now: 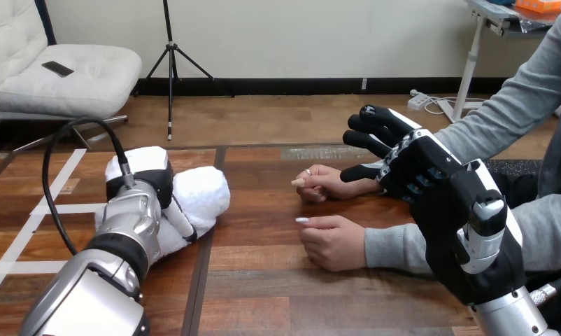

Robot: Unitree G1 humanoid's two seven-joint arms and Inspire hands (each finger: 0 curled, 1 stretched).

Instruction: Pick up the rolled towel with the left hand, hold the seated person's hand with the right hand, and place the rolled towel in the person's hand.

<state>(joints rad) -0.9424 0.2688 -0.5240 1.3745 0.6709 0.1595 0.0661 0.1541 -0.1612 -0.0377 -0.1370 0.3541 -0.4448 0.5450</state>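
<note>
White item first, head view: found rolled towel point(206, 192) lying on worktop point(264, 294) at left, not yet lifted. Found left hand point(139, 187) set across its middle, fingers curled round the roll, towel showing either side; judged a grip made for lifting. Found right hand point(410, 164) spread wide, gripping nothing, raised in the air well clear of the wrist of the person's farther hand point(320, 183); no contact. Judged idle, held still away from that hand. Noted person's nearer hand point(334, 241) resting loosely curled, apart from both. Surface: dark wood planks, level, pale tape strips point(33, 217) at left.
</note>
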